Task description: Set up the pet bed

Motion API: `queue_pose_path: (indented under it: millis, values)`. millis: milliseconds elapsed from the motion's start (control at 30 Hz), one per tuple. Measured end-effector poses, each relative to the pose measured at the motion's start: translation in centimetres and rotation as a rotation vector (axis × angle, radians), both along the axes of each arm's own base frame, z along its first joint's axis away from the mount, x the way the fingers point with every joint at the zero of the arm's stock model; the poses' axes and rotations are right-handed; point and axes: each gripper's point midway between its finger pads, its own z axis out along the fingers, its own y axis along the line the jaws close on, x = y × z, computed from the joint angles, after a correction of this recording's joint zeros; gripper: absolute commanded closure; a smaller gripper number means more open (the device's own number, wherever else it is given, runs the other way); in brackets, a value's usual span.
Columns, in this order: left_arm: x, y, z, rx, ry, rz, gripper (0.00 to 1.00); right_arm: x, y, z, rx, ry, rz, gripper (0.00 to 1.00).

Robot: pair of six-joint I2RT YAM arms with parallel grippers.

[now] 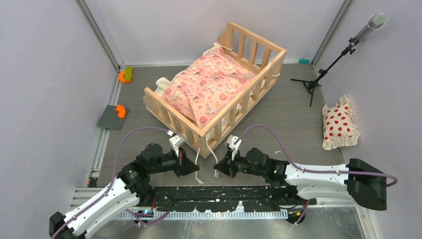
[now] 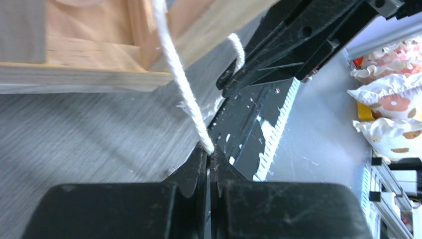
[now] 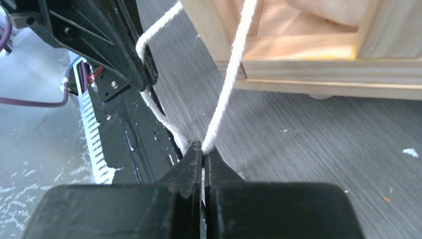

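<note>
The pet bed [image 1: 219, 124], a light wooden slatted frame, stands mid-table with a pink printed cushion [image 1: 211, 87] inside it. Two cream ties hang from its near corner. My left gripper [image 1: 197, 167] is shut on the left tie [image 1: 197, 155]. The left wrist view shows the cord [image 2: 181, 84] pinched at the tips of that gripper [image 2: 209, 149], under the bed's base [image 2: 89, 55]. My right gripper [image 1: 215, 166] is shut on the right tie [image 1: 213, 152]. In the right wrist view that cord [image 3: 229, 84] runs from the bed [image 3: 308, 55] down into the gripper [image 3: 203, 147]. The two grippers face each other, close together.
A white pillow with red dots [image 1: 339, 124] lies at the right wall, behind it a black tripod stand [image 1: 318, 79]. A grey baseplate with an orange piece [image 1: 113, 118] and an orange-green toy [image 1: 125, 75] sit at the left wall. The arms' black base rail [image 1: 219, 191] runs just below the grippers.
</note>
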Motion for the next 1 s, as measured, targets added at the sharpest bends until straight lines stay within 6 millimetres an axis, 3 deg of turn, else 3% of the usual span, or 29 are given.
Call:
queue_pose_path:
  millis: [267, 567, 767, 1000]
  values:
    - [-1.6, -0.6, -0.1, -0.001, 0.026, -0.057, 1.00, -1.5, 0.1, -1.2, -0.038, 0.047, 0.027, 0.99]
    - [-1.6, -1.2, 1.0, -0.057, 0.033, -0.047, 1.00, 0.7, 1.0, 0.2, 0.050, 0.030, -0.169, 0.99]
    - [-1.5, -1.4, 1.4, -0.074, 0.039, -0.045, 1.00, 0.9, 2.0, -0.7, 0.041, 0.062, -0.264, 0.99]
    - [-1.3, -1.8, 1.3, -0.078, 0.056, -0.041, 1.00, 0.8, 3.8, 2.1, 0.140, 0.188, -0.404, 0.99]
